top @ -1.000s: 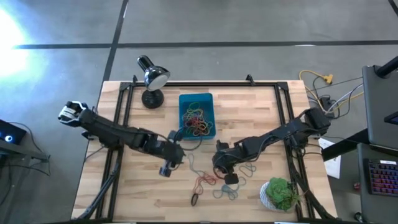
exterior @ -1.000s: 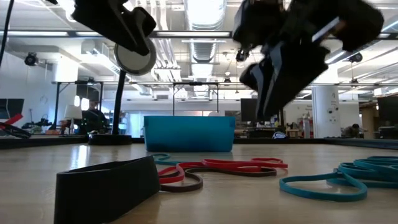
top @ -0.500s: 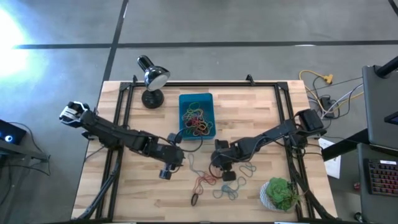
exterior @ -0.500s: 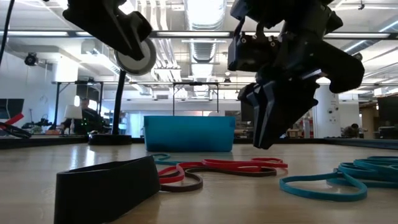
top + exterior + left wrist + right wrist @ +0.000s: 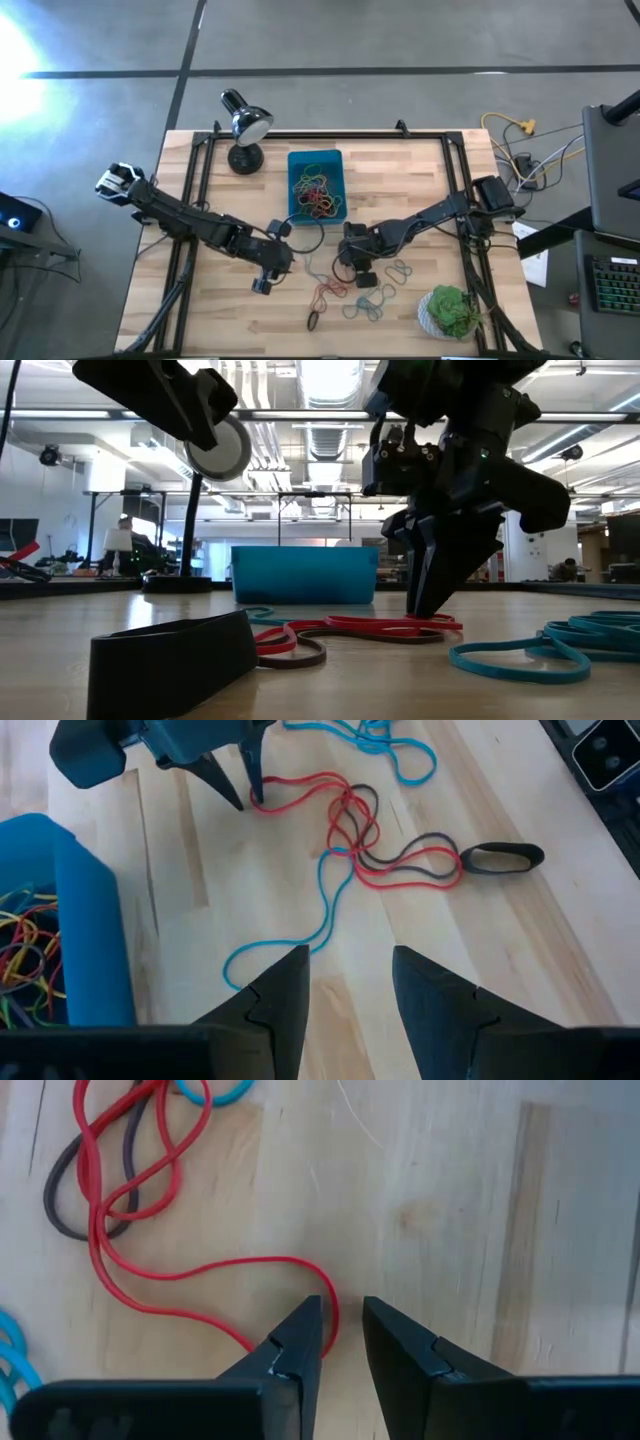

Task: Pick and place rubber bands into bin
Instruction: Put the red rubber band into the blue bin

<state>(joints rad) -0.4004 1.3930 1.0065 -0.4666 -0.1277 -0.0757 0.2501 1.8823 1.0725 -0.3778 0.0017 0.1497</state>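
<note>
Your left gripper (image 5: 262, 283), open and empty, has drifted nearer the table's front edge. Your right gripper (image 5: 425, 610) has dropped onto the thin red rubber band (image 5: 190, 1270), fingers parted around its loop, not closed. The low-walled teal plastic bin (image 5: 316, 157) waits behind.

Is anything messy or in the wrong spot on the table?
Yes. Several rubber bands lie tangled on the wood instead of in the bin, red, blue and dark loops knotted together. The right gripper is open around a red loop.
</note>
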